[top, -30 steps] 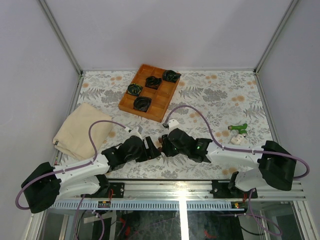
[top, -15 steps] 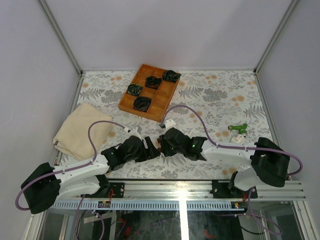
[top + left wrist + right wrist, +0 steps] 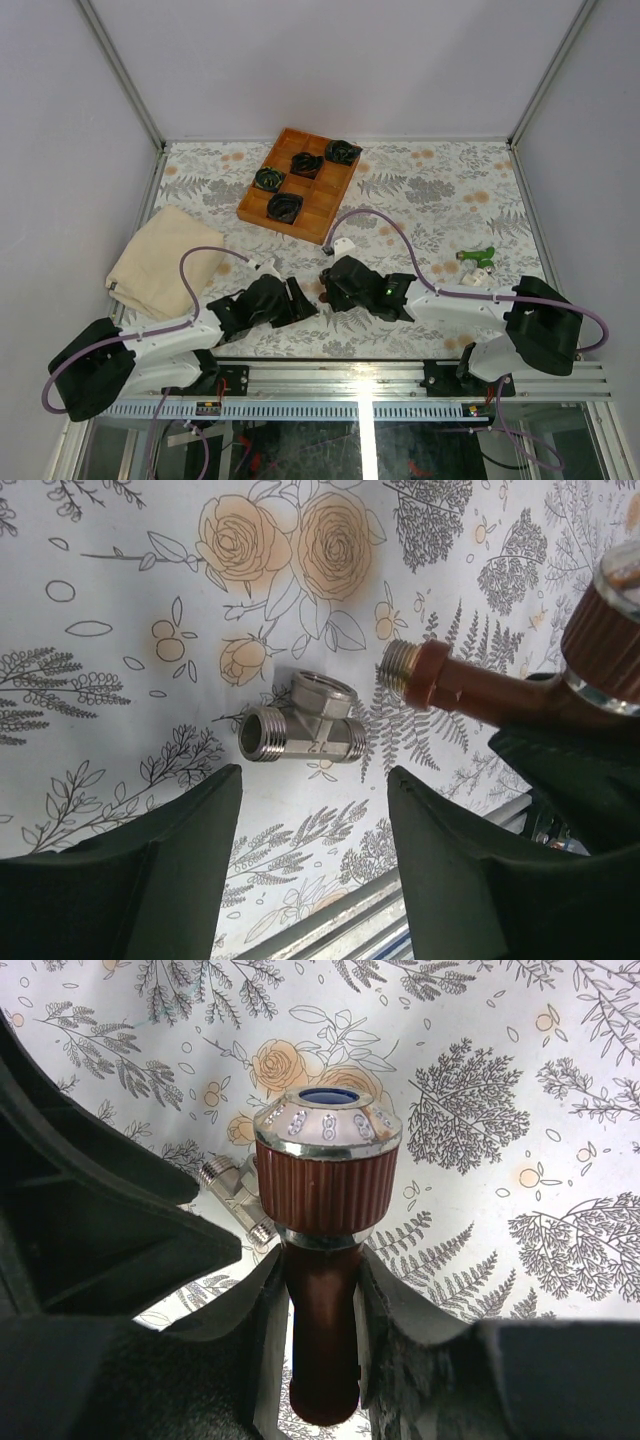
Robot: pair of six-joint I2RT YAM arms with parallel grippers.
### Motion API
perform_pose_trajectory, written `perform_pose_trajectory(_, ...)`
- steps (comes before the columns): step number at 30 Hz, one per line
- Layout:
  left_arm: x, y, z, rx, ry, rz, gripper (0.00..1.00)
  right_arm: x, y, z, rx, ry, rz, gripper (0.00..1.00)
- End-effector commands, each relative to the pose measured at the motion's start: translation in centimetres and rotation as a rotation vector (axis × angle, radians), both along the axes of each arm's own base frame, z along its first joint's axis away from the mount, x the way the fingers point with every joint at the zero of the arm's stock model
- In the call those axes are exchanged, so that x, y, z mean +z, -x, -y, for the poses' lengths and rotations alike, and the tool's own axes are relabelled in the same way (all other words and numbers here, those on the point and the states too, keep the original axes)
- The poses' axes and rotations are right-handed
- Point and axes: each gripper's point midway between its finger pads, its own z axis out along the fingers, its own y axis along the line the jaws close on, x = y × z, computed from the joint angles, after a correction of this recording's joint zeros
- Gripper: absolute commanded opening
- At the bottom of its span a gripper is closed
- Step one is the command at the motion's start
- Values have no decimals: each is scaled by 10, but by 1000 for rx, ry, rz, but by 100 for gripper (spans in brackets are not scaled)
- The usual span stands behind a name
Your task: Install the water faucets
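Red-brown faucet (image 3: 325,1175) gripped by body between right gripper (image 3: 322,1270) fingers, knob past fingertips, well nearer arm bases than wooden tray (image 3: 322,208). Threaded end close to silver tee fitting (image 3: 305,725) lying on surface. Left gripper (image 3: 315,780) jaws apart, empty, tee just ahead, untouched. Green faucet (image 3: 478,256) lies right of tray, nearer bases. Beige cloth (image 3: 160,262) left of tray. Surface: floral-print sheet (image 3: 430,190). Room: plain pale walls (image 3: 350,60), metal corner posts (image 3: 120,70).
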Motion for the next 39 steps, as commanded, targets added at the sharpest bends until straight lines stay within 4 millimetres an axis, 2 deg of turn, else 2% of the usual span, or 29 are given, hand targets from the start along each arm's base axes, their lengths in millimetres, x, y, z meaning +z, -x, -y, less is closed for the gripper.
perform_pose_trajectory(1,9,-18,9,45,62,45,55,8,0,-2,-21,-56,-7,0)
perform_pose_trajectory(8,3,-30,3,75,53,48,40,-4,17,-9,32,-82,-81,0)
perform_pose_trajectory(13,1,-35,-1,69,36,54,38,-9,28,-20,74,-118,-114,0)
perform_pose_trajectory(17,1,-38,-1,56,31,52,38,0,37,-35,134,-211,-128,0)
perform_pose_trajectory(21,4,-39,-3,54,27,59,39,7,32,-21,89,-197,-89,0)
perform_pose_trajectory(27,4,-36,-8,48,26,63,40,32,15,0,-3,-196,20,0)
perform_pose_trajectory(30,4,-32,-8,38,40,61,39,37,9,-5,-8,-189,37,1)
perform_pose_trajectory(34,5,-31,-9,38,42,63,39,34,5,-19,8,-176,26,1)
perform_pose_trajectory(39,0,-29,-12,41,32,52,37,27,2,-26,21,-144,15,1)
